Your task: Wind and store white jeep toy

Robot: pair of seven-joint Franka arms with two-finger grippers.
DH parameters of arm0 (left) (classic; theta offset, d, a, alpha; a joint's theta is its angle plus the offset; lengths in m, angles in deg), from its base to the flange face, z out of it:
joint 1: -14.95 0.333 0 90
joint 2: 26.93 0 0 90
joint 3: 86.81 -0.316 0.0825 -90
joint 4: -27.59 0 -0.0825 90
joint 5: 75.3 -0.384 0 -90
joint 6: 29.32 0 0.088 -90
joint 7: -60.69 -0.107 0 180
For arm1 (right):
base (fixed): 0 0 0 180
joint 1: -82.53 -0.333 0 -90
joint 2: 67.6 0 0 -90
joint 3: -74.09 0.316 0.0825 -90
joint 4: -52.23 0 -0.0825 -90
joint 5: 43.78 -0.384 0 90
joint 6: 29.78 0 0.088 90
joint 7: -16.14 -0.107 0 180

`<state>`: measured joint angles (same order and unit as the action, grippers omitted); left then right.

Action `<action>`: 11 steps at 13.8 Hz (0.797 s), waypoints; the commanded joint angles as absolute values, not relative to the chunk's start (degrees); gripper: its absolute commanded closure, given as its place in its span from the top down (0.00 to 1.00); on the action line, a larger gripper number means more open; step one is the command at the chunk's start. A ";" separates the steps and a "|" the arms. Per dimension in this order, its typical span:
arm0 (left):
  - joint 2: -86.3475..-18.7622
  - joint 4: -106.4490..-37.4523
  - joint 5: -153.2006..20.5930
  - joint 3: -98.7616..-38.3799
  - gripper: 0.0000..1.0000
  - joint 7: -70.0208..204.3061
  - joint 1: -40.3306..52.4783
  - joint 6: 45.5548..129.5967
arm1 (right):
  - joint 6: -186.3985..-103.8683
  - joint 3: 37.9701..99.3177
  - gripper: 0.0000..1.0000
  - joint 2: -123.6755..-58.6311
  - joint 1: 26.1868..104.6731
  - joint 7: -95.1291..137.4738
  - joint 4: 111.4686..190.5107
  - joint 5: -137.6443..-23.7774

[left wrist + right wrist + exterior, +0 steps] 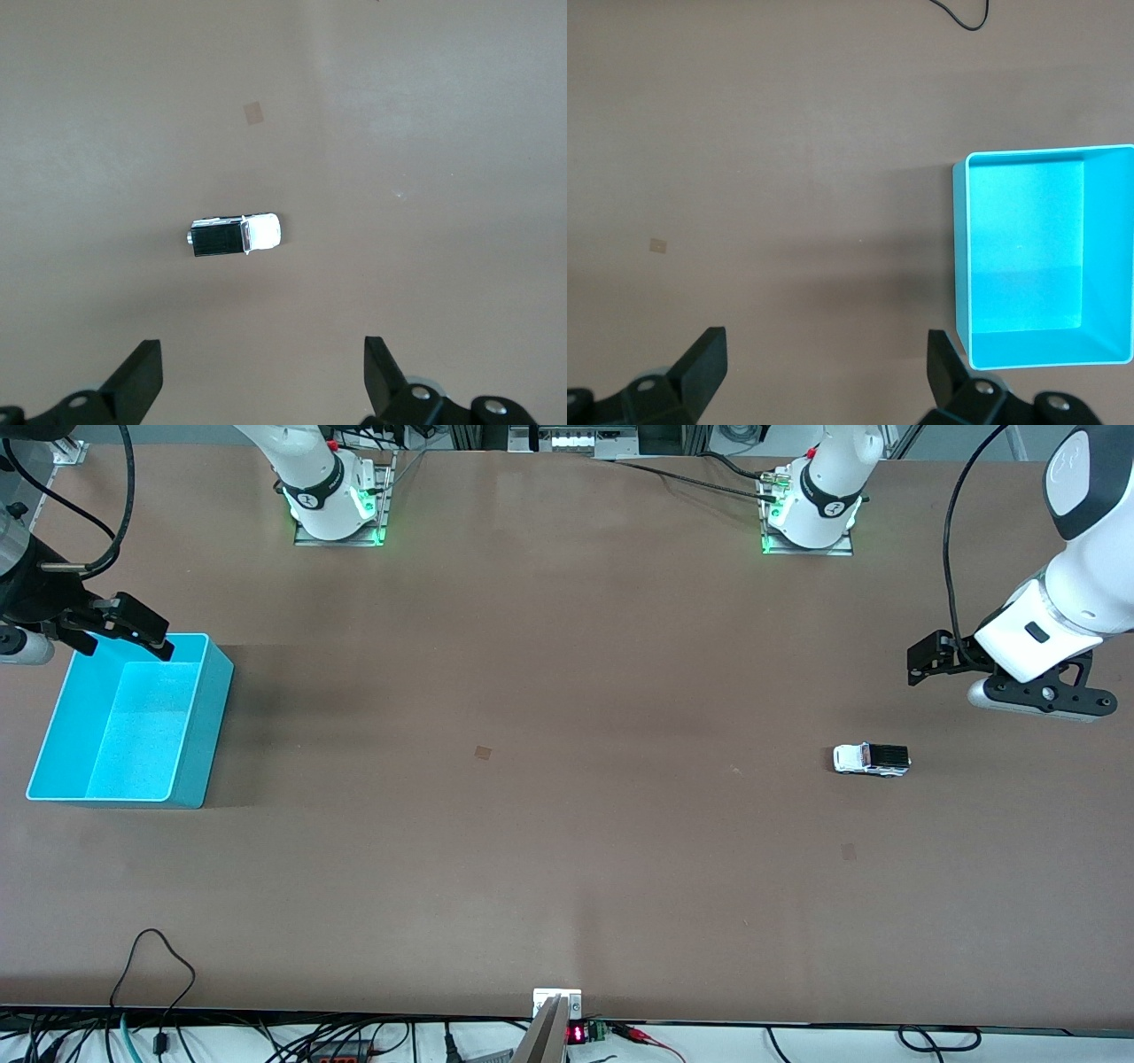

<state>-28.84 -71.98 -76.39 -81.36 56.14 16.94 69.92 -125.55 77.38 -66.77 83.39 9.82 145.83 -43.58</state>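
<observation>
The white jeep toy (871, 759) stands on its wheels on the brown table toward the left arm's end, white hood and black rear section showing. In the left wrist view the jeep toy (235, 236) lies on bare table, well apart from the fingers. My left gripper (921, 662) (263, 350) hangs open in the air over the table beside the toy, holding nothing. Over the table next to the blue bin, my right gripper (142, 631) (826, 341) is open and empty too.
An empty light-blue bin (217, 708) (961, 257) sits at the right arm's end of the table. Small tape patches (483, 753) (849, 852) mark the tabletop. Cables (155, 965) and a metal bracket (556, 1001) lie along the edge nearest the front camera.
</observation>
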 commanded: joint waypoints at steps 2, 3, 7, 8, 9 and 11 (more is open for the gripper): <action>-29.48 -70.32 -74.51 -81.27 1.00 54.80 17.58 68.59 | -125.58 78.22 1.00 -66.72 84.11 9.46 145.40 -43.87; -29.48 -70.32 -74.50 -81.27 1.00 54.80 17.58 68.59 | -125.75 78.22 1.00 -66.81 84.11 9.46 145.40 -43.87; -29.66 -69.37 -74.59 -81.18 1.00 54.80 17.24 68.59 | -125.93 78.22 1.00 -66.90 84.11 9.46 145.40 -43.87; -29.92 -68.75 -74.59 -81.18 1.00 55.15 16.89 68.33 | -126.02 78.22 1.00 -66.99 84.11 9.46 145.40 -43.87; -30.10 -68.74 -74.59 -81.18 1.00 55.15 16.71 67.28 | -126.02 78.22 1.00 -66.90 84.20 9.46 145.48 -43.87; -30.80 -68.39 -74.50 -81.10 1.00 54.80 16.53 65.16 | -126.02 78.22 1.00 -66.90 84.11 9.46 145.48 -43.87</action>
<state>-29.07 -70.81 -76.26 -81.20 56.14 16.65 67.54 -125.84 77.43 -66.86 83.39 9.82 145.83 -43.58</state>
